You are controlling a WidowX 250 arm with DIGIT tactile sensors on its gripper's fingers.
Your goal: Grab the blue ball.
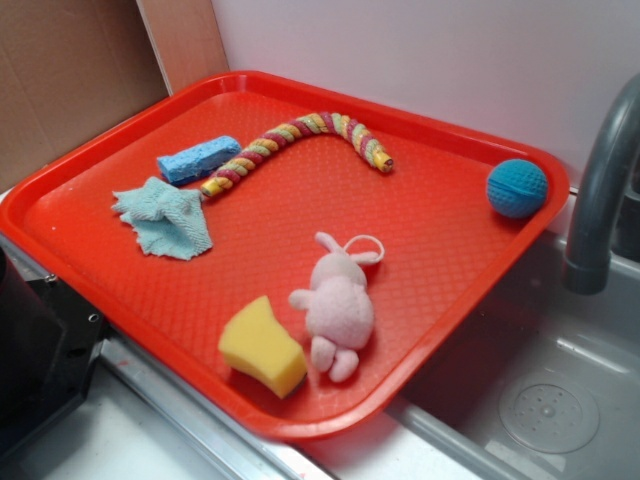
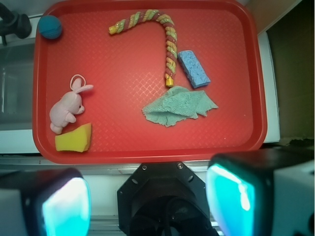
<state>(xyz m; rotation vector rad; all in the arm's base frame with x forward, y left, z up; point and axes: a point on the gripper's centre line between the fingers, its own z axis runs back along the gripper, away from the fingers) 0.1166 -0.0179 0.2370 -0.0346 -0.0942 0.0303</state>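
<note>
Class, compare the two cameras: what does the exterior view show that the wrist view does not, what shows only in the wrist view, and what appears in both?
Only the exterior view shows the sink drain. Only the wrist view shows the gripper, its fingers spread wide and holding nothing. Both show the red tray carrying the blue ball, pink plush, yellow sponge, blue sponge, rag and rope.
</note>
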